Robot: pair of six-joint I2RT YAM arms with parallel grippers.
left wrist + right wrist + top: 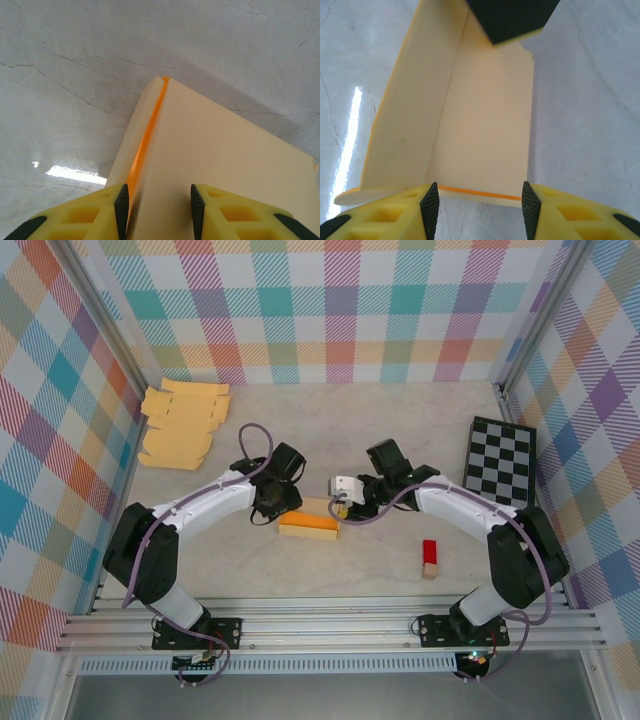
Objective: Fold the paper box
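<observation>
I'm watching the paper box (308, 524) lying part folded between the two wrists, and the worry right now is its side wall (405, 110). It's leaning outward to the left of the right gripper (479, 202), and an orange gap is showing along the crease just ahead of the left gripper (159, 205). I'm judging that fold isn't locked and could be springing open with nothing bracing it. The table (75, 60) is looking glossy too, so any push from one end risks skating the whole box away instead of creasing it. With both wrists working this close, opposite each other, I'm also minding a finger clash over the top panel. Pose-wise, both arms are reaching inward and angling down at opposite ends of the box. The right jaws are standing parted, released, with the near end of the box sitting just beyond the tips. The left jaws are parted as well, hanging over the top panel beside the crease, clamping nothing that I can make out; I can't tell whether its pads (121, 205) are actually touching the card.
</observation>
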